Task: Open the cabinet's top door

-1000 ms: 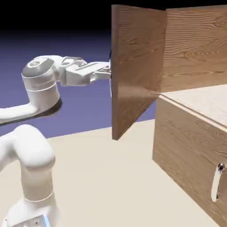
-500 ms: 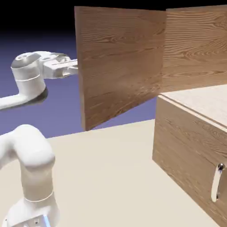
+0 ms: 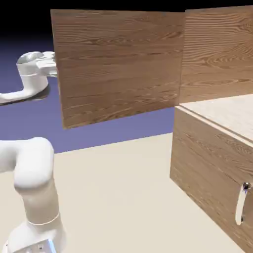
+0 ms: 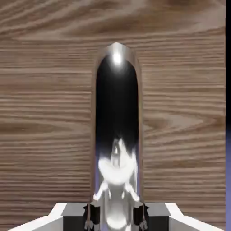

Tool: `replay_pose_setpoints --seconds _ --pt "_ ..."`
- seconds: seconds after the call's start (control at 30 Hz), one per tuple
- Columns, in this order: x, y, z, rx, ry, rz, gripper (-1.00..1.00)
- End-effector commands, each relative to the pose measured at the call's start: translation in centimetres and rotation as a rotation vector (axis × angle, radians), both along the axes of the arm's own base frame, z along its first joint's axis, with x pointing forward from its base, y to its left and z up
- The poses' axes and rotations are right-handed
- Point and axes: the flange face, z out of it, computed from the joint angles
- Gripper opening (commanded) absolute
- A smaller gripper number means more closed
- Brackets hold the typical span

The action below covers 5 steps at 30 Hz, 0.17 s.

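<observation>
Your top door (image 3: pixel 118 64) stands swung far out from the cabinet (image 3: pixel 212 163), hinged along its edge at the exterior view's right, with its free edge reaching toward the exterior view's left. The pale shelf behind it is already exposed. Its silver handle (image 4: pixel 117 135) sits dead ahead of the gripper (image 4: pixel 116 215) in the hand view, long axis running straight up the picture, and the jaws are clamped shut on it. So the door lies directly in front of the fingers, and any further pull follows the arc about that hinge. Your arm reaches in level from the exterior view's left, its hand hidden behind the door's free edge.
</observation>
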Motion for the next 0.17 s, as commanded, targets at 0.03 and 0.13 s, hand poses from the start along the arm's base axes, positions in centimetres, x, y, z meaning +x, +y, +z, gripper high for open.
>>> replay_pose_setpoints --seconds 0.03,0.13 --pt "0.4 1.9 0.0 0.0 0.0 -0.041 -1.0" --pt "0.9 4.0 0.0 0.0 0.0 -0.085 -1.0"
